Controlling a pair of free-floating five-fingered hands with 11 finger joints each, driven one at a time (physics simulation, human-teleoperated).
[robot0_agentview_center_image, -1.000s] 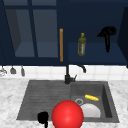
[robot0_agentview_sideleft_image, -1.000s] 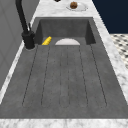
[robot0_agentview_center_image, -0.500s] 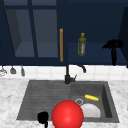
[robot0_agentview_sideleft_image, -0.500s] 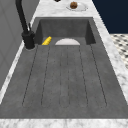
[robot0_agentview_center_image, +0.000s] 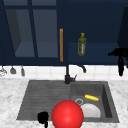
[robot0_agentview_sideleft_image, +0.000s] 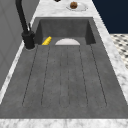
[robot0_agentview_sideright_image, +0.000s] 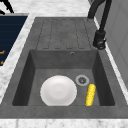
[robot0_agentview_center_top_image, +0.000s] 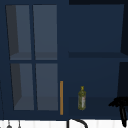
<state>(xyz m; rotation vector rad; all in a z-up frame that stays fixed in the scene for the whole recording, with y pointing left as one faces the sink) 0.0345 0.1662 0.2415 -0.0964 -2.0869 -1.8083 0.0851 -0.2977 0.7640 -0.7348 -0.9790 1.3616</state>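
1. Left hand (robot0_agentview_center_image: 42, 117): it hovers at the front edge of the sink (robot0_agentview_center_image: 110, 100), over the left half. How it is closed cannot be told, and no object is seen in it.
2. Red ball (robot0_agentview_center_image: 67, 115): it floats near the front camera, just right of the left hand. Whether the two touch cannot be told.
3. Right hand (robot0_agentview_center_image: 119, 53): it hangs high, above and behind the sink's right end. The fingers (robot0_agentview_center_top_image: 113, 102) are spread and hold nothing.
4. Sink contents: a white plate (robot0_agentview_sideright_image: 58, 90) lies flat in the basin, a yellow corn cob (robot0_agentview_sideright_image: 90, 94) beside it on the faucet (robot0_agentview_center_image: 67, 75) side, apart from the plate.
5. Progress, as a judgement: neither plate nor cob is touched.
6. Surroundings: an olive bottle (robot0_agentview_center_image: 81, 45) stands on the shelf above the sink.
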